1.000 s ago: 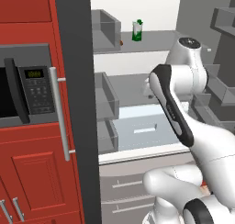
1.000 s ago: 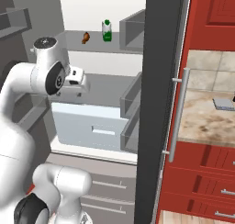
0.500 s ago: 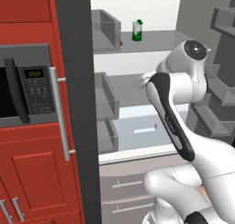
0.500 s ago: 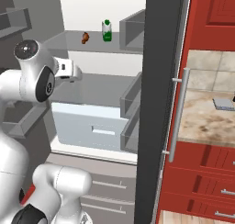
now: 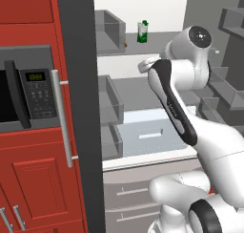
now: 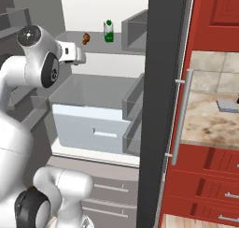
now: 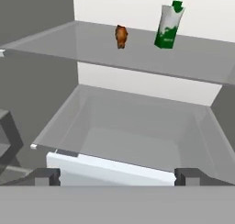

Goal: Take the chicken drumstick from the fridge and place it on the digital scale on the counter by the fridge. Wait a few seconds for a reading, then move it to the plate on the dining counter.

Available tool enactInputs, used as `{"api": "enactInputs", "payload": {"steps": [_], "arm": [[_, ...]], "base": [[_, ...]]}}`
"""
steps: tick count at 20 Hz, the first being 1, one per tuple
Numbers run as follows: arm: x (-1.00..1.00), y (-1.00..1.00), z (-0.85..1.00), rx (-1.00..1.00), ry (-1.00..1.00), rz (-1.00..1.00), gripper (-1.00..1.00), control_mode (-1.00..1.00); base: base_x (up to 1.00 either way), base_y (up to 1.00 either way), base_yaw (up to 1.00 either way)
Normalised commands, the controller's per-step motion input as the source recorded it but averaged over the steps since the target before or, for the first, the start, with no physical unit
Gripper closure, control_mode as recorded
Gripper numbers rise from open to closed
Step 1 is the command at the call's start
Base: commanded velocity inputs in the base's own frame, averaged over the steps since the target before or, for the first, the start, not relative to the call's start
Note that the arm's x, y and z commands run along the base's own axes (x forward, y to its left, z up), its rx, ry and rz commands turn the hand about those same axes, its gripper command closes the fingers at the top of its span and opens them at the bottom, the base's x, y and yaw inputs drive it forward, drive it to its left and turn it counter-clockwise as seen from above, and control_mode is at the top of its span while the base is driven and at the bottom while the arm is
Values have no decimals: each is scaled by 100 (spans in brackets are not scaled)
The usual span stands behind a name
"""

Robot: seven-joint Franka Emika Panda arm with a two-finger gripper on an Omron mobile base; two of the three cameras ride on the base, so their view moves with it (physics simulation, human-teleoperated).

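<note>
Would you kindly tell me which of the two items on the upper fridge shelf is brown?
The chicken drumstick, the small brown piece; the taller green-and-white carton stands beside it on the same shelf.

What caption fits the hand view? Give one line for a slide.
Open end effector faces the fridge interior: chicken drumstick beside a green-and-white carton on the shelf above a pale drawer.

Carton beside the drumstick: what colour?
Green and white carton, clearest in the hand view.
</note>
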Motion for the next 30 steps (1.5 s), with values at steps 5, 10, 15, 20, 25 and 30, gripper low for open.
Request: {"api": "enactInputs", "payload": {"steps": [5, 10, 15, 20, 25, 30], "arm": [[33, 5, 33, 0, -1, 0, -100, -100], [29, 3, 20, 1, -2, 0, -100, -100], [34, 0, 5, 2, 0, 0, -100, -100], [50, 11, 0, 1, 0, 0, -100, -100], [62, 18, 0, 0, 0, 0, -100, -100], [63, 16, 0, 0, 0, 0, -100, -100]], "base": [[0, 0, 0], [0, 0, 0], [0, 0, 0], [0, 0, 0], [0, 0, 0], [0, 0, 0]]}}
